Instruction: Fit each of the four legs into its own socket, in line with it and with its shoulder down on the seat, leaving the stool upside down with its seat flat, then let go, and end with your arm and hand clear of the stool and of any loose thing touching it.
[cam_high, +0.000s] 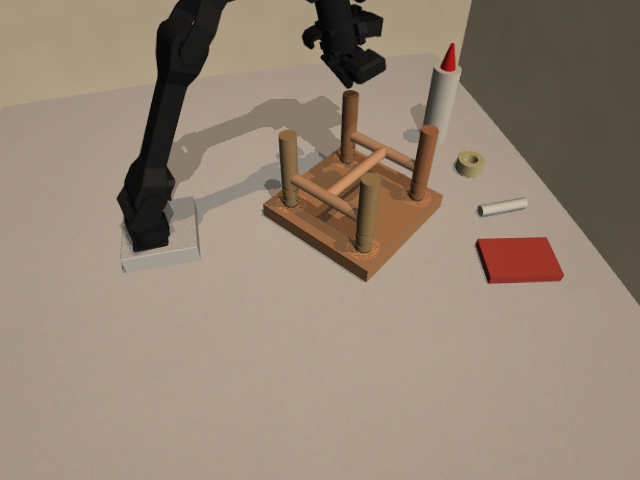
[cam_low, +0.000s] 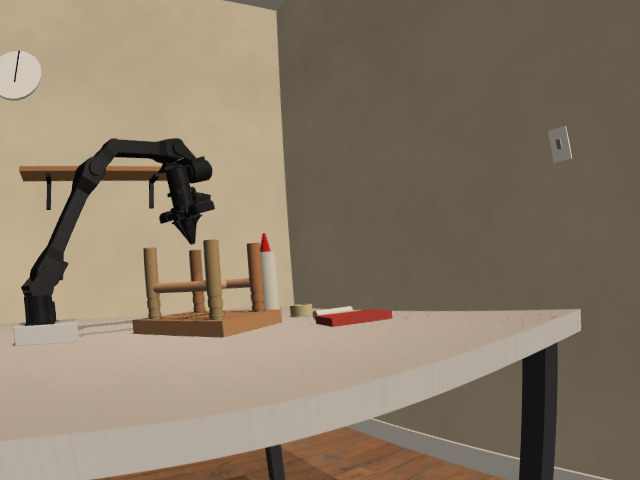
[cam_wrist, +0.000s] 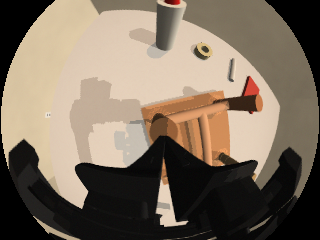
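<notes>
The stool seat (cam_high: 392, 217) (cam_low: 178, 327) lies upside down on the table. Four legs stand upright at its corners: an olive leg (cam_high: 288, 165) (cam_low: 150, 279) at the left, a second olive leg (cam_high: 368, 211) (cam_low: 212, 273) at the front, a reddish leg (cam_high: 425, 160) (cam_low: 255, 273) at the right and a brown leg (cam_high: 349, 121) (cam_low: 195, 273) (cam_wrist: 163, 128) at the back. Rails join them in an H. Leg bottoms look down at the seat; fine gaps cannot be told. My gripper (cam_high: 349, 84) (cam_low: 192, 242) (cam_wrist: 163, 139) is shut and empty, just above the back leg's top.
A white bottle (cam_high: 440, 103) (cam_low: 269, 279) (cam_wrist: 169, 27) with a red tip stands behind the right leg. A tan ring (cam_high: 469, 169) (cam_low: 300, 311) (cam_wrist: 209, 51), a white rod (cam_high: 503, 207) (cam_wrist: 232, 70) and a red block (cam_high: 519, 259) (cam_low: 354, 317) lie to the right of the stool.
</notes>
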